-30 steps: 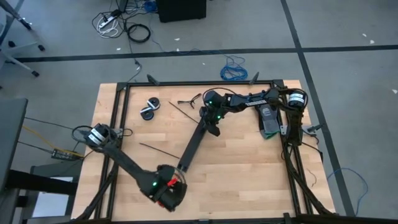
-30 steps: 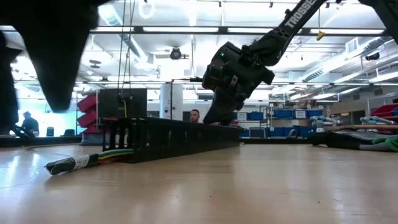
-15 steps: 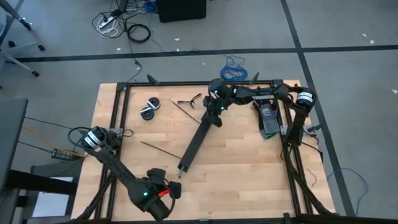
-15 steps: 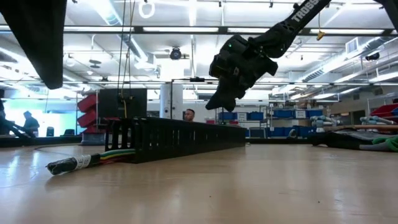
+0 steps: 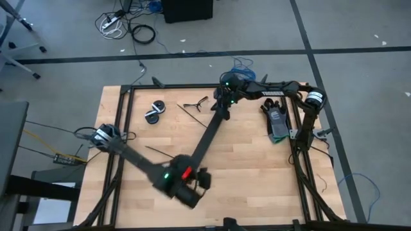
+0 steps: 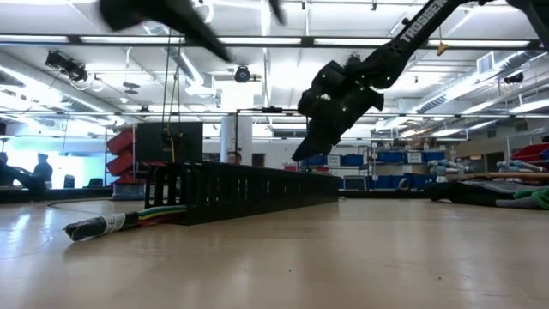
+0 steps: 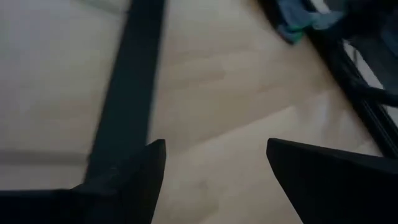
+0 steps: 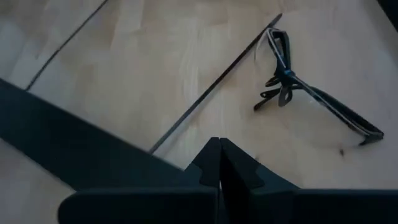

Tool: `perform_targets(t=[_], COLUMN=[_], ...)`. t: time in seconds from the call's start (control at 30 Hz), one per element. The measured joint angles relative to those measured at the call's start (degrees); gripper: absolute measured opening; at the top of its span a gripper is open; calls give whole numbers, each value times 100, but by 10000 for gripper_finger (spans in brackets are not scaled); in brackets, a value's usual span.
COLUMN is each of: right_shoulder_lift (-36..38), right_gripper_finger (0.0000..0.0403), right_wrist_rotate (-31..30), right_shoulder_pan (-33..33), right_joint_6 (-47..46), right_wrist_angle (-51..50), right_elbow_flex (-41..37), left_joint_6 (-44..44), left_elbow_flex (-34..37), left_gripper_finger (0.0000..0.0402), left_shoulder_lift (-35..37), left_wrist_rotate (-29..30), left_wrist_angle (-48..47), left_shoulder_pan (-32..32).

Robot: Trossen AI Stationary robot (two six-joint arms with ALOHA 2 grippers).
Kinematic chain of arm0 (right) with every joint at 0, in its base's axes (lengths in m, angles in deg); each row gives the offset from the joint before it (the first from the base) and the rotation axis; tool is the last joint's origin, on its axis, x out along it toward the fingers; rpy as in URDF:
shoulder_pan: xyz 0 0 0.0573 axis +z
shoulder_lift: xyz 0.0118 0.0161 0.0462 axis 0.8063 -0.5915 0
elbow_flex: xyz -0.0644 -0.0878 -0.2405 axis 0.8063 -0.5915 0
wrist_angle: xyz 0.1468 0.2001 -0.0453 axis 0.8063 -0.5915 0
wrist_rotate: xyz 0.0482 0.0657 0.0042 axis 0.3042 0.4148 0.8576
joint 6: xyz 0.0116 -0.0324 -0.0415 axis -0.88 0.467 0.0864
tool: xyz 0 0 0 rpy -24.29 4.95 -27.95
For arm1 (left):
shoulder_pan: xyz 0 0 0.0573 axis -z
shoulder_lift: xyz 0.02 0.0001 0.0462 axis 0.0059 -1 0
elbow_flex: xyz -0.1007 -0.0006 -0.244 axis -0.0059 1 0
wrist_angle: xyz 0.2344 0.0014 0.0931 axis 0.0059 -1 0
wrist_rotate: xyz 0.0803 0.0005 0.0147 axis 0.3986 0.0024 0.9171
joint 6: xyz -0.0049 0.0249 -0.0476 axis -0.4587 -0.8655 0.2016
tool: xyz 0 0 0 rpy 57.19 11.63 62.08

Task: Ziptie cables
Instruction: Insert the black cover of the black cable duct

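Two arms over the desk (image 5: 257, 179) in the high view. The left gripper (image 5: 200, 183) hangs high near the front edge, about the middle, right at the near end of a long black slotted duct (image 5: 209, 135) that runs diagonally up toward the back edge. The right gripper (image 5: 224, 106) hangs over the far end of that duct, near the back edge. One ziptie (image 5: 160, 154) lies on the wood just left of the duct, another ziptie (image 5: 187, 113) nearer the back. Beside that second one is a small wire bundle (image 5: 196, 102), and further left a black roll (image 5: 154, 111). A green and black glove (image 5: 277, 122) lies by the right edge.

Low view: the duct (image 6: 249, 190) stretches across the desk, with the cables (image 6: 120, 221) poking out of its near end, coloured wires and a white-labelled wrap at the tip. The right gripper (image 6: 302, 154) hovers above the duct's far end, clear of it.

Left wrist view: the fingers (image 7: 140, 177) stand wide apart, nothing between them, the duct (image 7: 127, 87) running off ahead on the wood.

Right wrist view: the fingers (image 8: 211, 165) are pressed together, holding nothing. Beyond them, a ziptie (image 8: 214, 84) lies straight on the wood, the wire bundle (image 8: 298, 87) just beside its far end, and the duct (image 8: 74, 149) crosses nearby.
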Motion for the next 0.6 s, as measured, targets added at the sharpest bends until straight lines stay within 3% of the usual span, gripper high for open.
perform_targets(t=[0.1, 0.2, 0.6], right_shoulder_lift=[-275, -572, -577], right_gripper_finger=[0, 0, 0], right_wrist_rotate=[-51, -77, -430], right_shoulder_pan=[5, 5, -322], right_joint_6=[-1, 72, 688], right_wrist_angle=[-179, -378, -1412], right_elbow_flex=[207, 554, 707], left_joint_6=[-1343, -1844, -1905], left_elbow_flex=[-28, -24, -22], left_gripper_finger=[272, 272, 272], left_shoulder_lift=[0, -4, -4], left_wrist_rotate=[-516, -854, -1116], left_wrist_angle=[628, 630, 687], left_shoulder_pan=[-385, -566, -554])
